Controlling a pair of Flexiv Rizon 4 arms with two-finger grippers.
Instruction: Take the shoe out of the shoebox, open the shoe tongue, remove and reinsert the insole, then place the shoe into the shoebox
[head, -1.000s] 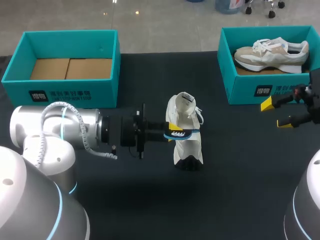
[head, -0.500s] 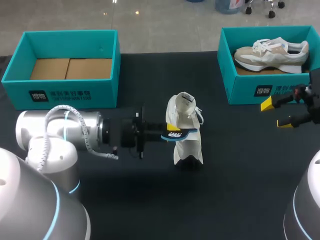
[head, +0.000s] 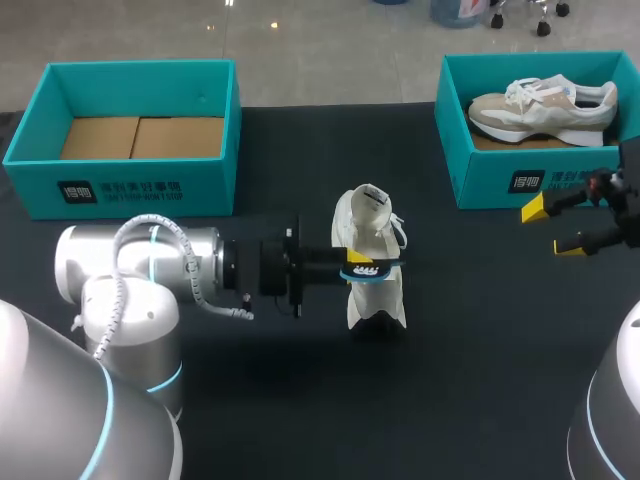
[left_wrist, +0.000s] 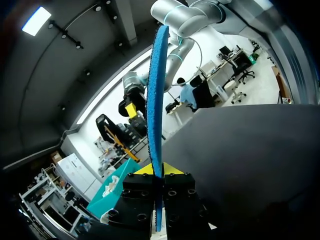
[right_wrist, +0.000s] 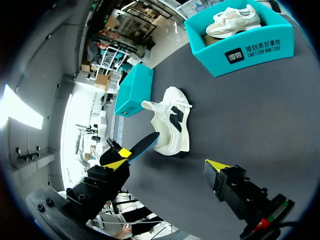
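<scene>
A white shoe (head: 372, 240) rests in the middle of the black table, also seen ahead of my right gripper as the white shoe (right_wrist: 172, 127). My left gripper (head: 352, 262) comes in from the left and is shut on a blue insole (head: 368, 272), held across the shoe's middle. In the left wrist view the insole (left_wrist: 156, 100) stands edge-on between the yellow tips of the left gripper (left_wrist: 159, 170). My right gripper (head: 555, 228) hangs open at the table's right side, far from the shoe. Nothing lies between the fingers of the right gripper (right_wrist: 167, 162).
An empty teal shoebox (head: 130, 175) stands at the back left. Another teal shoebox (head: 500, 175) at the back right holds a beige shoe (head: 545, 105), just behind my right gripper. That box (right_wrist: 250, 50) also shows in the right wrist view.
My left arm has shifted a little to the right, carrying the insole slightly further across the shoe. The right arm and the shoe have not moved.
</scene>
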